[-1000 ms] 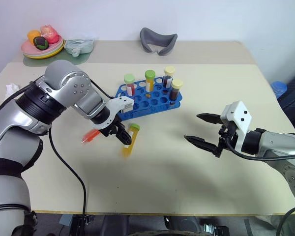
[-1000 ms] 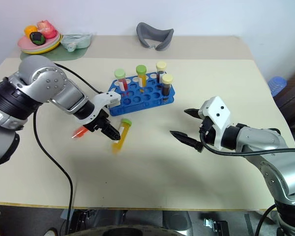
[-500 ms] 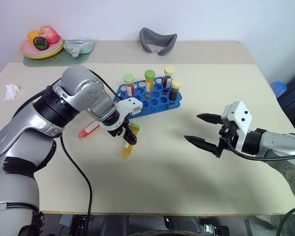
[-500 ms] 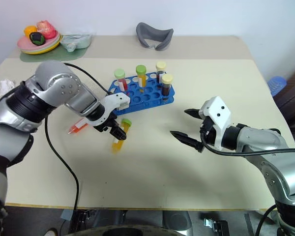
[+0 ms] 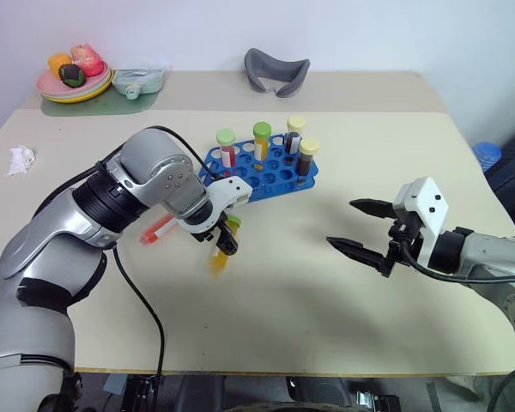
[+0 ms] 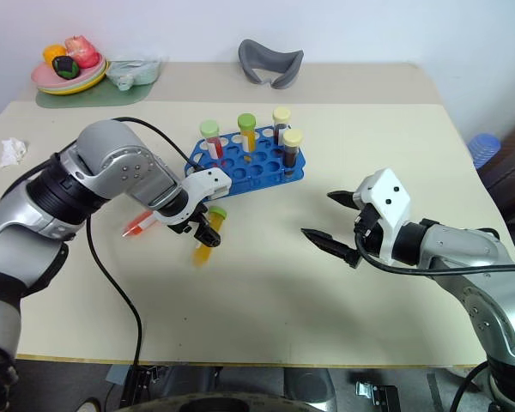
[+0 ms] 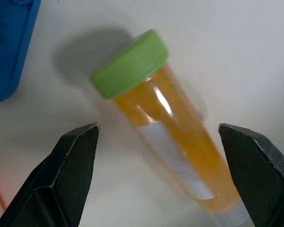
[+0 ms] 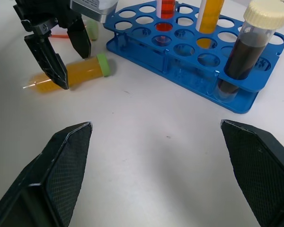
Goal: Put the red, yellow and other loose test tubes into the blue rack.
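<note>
While the left gripper [image 7: 157,137] hangs with jaws wide astride the yellow tube [image 7: 173,137] | tube lies on worktop [image 5: 283,292], near of blue rack [image 5: 275,176] | light, smooth, rolls; grip mid-barrel | right gripper [image 5: 365,230] wide, empty

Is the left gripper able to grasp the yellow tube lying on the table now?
Probably yes. The left gripper is open, with one finger on each side of the yellow tube, and nothing lies between them. The blue rack stands clear beside it.
</note>
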Robot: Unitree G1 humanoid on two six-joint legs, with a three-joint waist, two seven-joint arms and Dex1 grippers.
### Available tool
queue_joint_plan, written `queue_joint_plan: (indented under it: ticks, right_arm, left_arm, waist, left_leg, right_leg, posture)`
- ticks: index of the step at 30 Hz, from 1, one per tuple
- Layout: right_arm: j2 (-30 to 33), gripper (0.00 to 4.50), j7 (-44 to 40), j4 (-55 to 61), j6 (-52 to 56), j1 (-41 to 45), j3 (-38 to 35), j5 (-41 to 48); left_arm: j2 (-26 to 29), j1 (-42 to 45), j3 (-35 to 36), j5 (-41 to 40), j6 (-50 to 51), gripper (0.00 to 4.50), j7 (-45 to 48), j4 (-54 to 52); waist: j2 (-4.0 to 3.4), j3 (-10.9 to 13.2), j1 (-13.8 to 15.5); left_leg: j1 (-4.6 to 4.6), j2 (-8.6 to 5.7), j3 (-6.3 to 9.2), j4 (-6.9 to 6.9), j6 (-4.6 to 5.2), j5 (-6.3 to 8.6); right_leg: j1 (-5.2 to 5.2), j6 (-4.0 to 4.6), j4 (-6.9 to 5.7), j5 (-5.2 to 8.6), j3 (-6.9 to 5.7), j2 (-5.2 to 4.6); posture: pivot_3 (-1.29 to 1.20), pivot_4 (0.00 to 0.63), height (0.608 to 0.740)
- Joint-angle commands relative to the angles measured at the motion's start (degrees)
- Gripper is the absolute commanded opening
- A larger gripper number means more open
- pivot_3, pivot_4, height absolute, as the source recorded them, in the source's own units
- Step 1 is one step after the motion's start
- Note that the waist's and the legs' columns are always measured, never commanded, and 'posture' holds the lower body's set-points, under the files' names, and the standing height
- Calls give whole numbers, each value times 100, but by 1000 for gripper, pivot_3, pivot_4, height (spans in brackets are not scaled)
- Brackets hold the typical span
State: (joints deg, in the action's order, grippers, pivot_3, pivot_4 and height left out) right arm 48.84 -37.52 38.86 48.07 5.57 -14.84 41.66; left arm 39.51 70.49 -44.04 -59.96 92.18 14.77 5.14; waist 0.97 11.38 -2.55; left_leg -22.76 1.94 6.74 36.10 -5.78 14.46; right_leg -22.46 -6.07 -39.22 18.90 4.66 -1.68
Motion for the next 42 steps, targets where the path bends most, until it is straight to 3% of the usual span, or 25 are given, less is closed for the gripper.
queue_joint_plan:
  ticks: [1,3,13,17,25,30,35,40,42]
  right_arm:
    - [80,4500,35,201,-42,22,-221,66]
    - [80,4500,36,186,-53,33,-210,63]
    - [65,4500,4,81,-92,165,-98,27]
    - [51,4500,3,61,-99,198,-69,17]
    - [37,4500,7,43,-105,229,-44,11]
    - [11,4500,19,44,-113,225,-22,7]
    - [-10,4500,12,67,-149,121,-62,3]
    - [-69,4500,98,123,-148,-63,-204,47]
    - [-101,4500,157,164,-136,-134,-255,82]
  left_arm:
    - [16,-21,135,158,32,3337,140,-122]
    - [8,-49,197,184,32,2417,137,-77]
    - [189,-120,171,370,32,2417,308,-215]
    - [219,-158,191,418,32,1166,370,-315]
    - [389,-157,114,689,32,1166,667,-587]
    - [706,-346,57,1354,-308,1166,1157,-1180]
    - [1034,-1155,816,1656,-1321,1166,1827,-1632]
    - [827,-2514,2479,1779,-2888,1166,1943,-2160]
    - [622,-2829,3279,1143,-2934,1166,2267,-2337]
  waist:
    - [0,0,-1]
    - [0,0,1]
    - [0,0,-2]
    - [0,0,1]
    - [0,0,0]
    - [0,0,-3]
    - [-3,-2,3]
    - [-5,-3,29]
    - [-4,-3,36]
  left_leg:
    - [0,0,0,0,0,0]
    - [0,0,0,0,0,0]
    - [0,0,0,-1,0,0]
    - [-1,0,0,0,0,0]
    - [-1,0,0,-1,0,0]
    - [-1,0,0,-1,0,0]
    - [0,1,0,-1,0,0]
    - [0,1,0,1,0,0]
    - [-2,1,-1,4,0,0]
  right_leg:
    - [0,0,0,0,0,0]
    - [0,0,0,0,0,0]
    - [-1,0,0,0,0,0]
    - [0,0,0,0,0,0]
    - [-1,0,-1,0,0,0]
    - [-2,0,-1,0,0,0]
    - [-1,0,-2,0,-1,0]
    - [3,0,1,0,-1,-4]
    - [3,0,1,0,-2,-5]
  posture:
    - [0,150,740]
    - [0,150,740]
    - [0,150,740]
    - [0,150,740]
    - [0,150,740]
    - [0,150,740]
    - [0,150,740]
    - [0,150,740]
    - [0,150,740]
